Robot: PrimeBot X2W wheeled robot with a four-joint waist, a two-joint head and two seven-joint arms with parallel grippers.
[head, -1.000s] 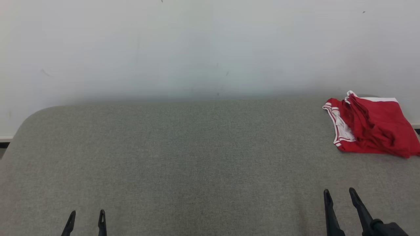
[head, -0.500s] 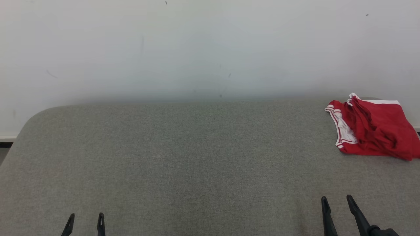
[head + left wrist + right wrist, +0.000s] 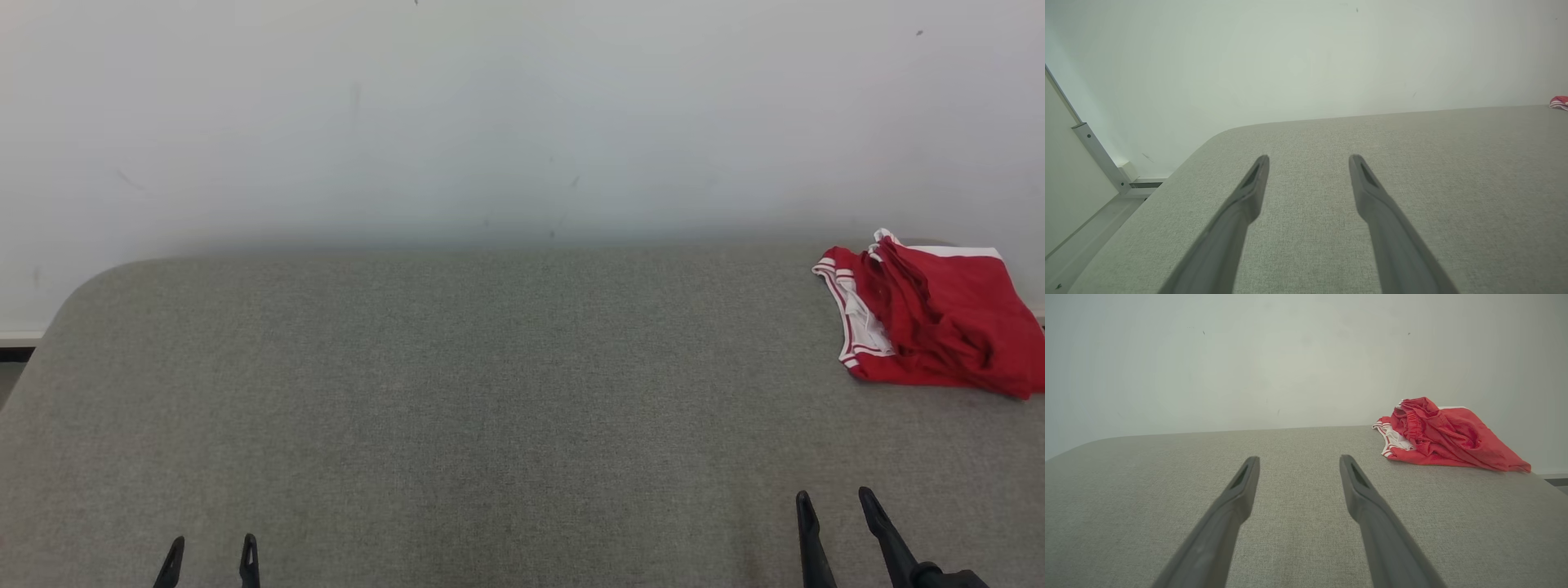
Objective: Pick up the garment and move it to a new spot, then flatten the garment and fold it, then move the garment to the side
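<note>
The red garment (image 3: 931,327) with white trim lies bunched in a loose heap at the far right corner of the grey fabric-covered table (image 3: 490,392), close to the pale wall (image 3: 490,122) and apart from both grippers. The right gripper (image 3: 833,494) hangs over the near right part of the table, its fingers spread wide and empty, well short of the garment. The left gripper (image 3: 213,541) — likewise spread and holding nothing — sits at the near left, farther away from the garment.
</note>
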